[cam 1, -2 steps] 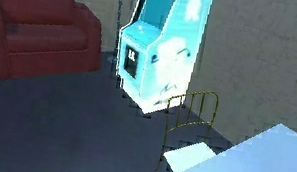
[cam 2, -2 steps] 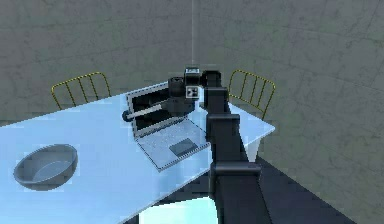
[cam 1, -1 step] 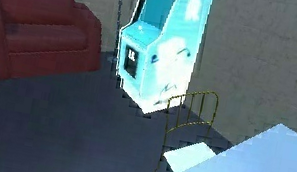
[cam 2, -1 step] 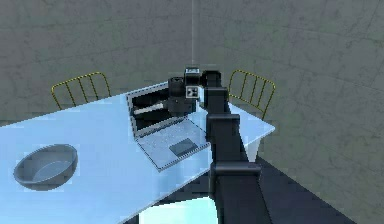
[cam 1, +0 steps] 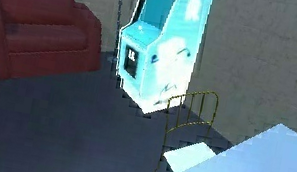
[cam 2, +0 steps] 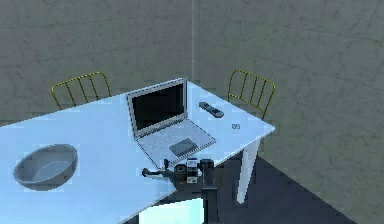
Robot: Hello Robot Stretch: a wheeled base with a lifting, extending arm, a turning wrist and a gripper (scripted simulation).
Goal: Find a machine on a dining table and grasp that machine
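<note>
1. Target: the laptop [cam 2: 165,125] is the only machine on the dining table. It sits lid up, screen dark, on the white surface [cam 2: 90,135] close to the near edge, right of the middle in the arm side view.
2. Handling (judgement): rigid, flat and smooth, moderately heavy for thin fingers. The hinged lid is the weak part, so pulling on the screen risks folding or tipping it. The best hold looks like the base, at its front lip or a side edge by the keyboard. The casing is likely slippery.
3. The gripper [cam 2: 158,172] lies just in front of the laptop's near edge at the end of the dark arm [cam 2: 207,195]. The fingers [cam 2: 152,171] point toward the view's left. With the surface and laptop behind them, I cannot tell whether they hold anything or touch the base.
4. Neighbours: a grey bowl [cam 2: 45,165] sits well apart to the left. A dark remote [cam 2: 211,108] and a small pale disc [cam 2: 236,126] lie near the right corner, clear of the laptop.
5. Edges and room: the surface's right corner is near the laptop, so sliding it that way risks a drop. A wire-backed chair [cam 2: 80,90] and a second chair [cam 2: 250,92] stand along the far side. The near side is not fully free for the approach.
</note>
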